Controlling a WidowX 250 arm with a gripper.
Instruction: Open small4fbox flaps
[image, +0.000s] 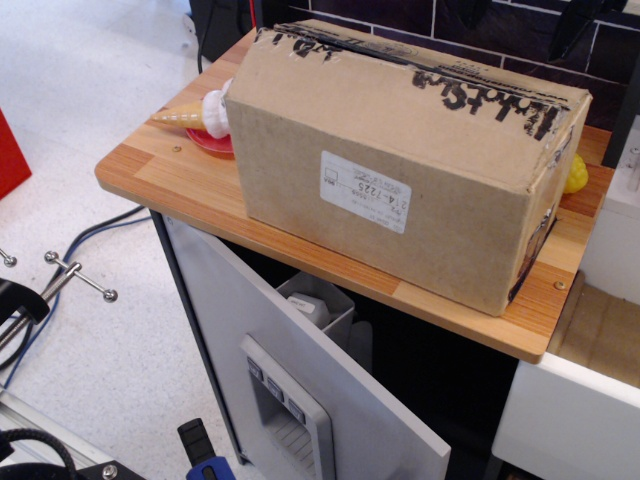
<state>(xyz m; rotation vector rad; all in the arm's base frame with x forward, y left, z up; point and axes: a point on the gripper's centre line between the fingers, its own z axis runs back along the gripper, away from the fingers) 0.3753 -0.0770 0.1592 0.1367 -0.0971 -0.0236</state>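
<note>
small4fbox (400, 170) sits mid-counter (150, 170), flaps (400, 70) shut flat on top | claw out of view, I can't tell its opening or load | risk: toy cone (195, 117) on red plate (212, 143) touches box's left end, a shoved box knocks it off

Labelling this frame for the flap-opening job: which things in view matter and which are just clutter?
Job:
- small4fbox, brown cardboard, white label on its long side
- flaps, lying shut on top, ragged black tape along the edges

Clutter:
- toy ice cream cone on a red plate, left of the box
- yellow object behind the right end
- open cabinet door below
</note>
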